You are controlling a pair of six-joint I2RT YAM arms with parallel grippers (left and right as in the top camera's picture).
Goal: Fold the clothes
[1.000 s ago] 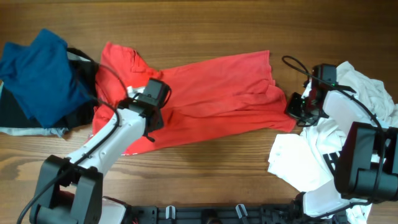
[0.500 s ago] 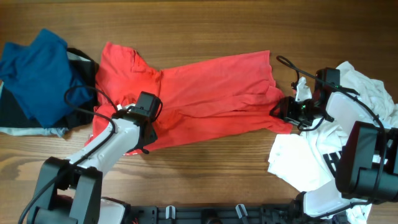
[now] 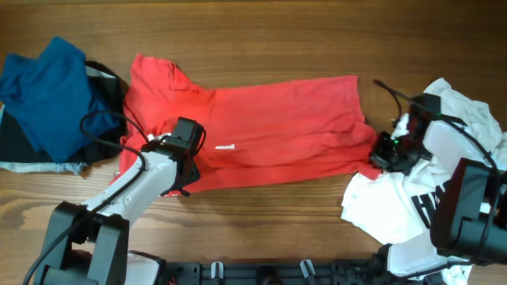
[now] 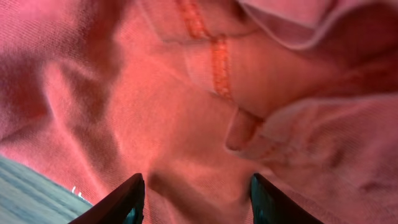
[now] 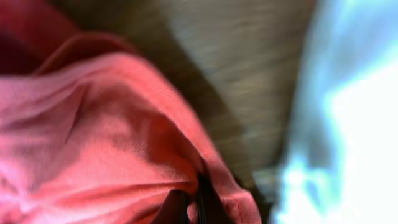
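The red T-shirt [image 3: 269,127] lies spread lengthwise across the middle of the table, sleeve end to the left, with a small white mark [image 3: 226,147] showing near its lower left. My left gripper [image 3: 186,152] hovers over the shirt's lower left part. In the left wrist view my left gripper [image 4: 198,202] stands open, red cloth [image 4: 186,112] below and nothing pinched between its fingers [image 4: 130,199]. My right gripper [image 3: 386,150] is at the shirt's lower right corner. In the right wrist view my right gripper [image 5: 198,202] is shut on a fold of the red hem [image 5: 155,124].
A heap of white T-shirts with black lettering [image 3: 455,119] lies at the right edge, with another white piece [image 3: 380,207] in front of it. A blue garment [image 3: 55,95] over dark and grey cloth [image 3: 16,146] fills the far left. Bare wood [image 3: 261,39] runs along the back.
The right gripper opened, shut again on the shirt's right corner and pulled rightwards, so the shirt lies flatter and longer. The left gripper moved down-left and opened wider.
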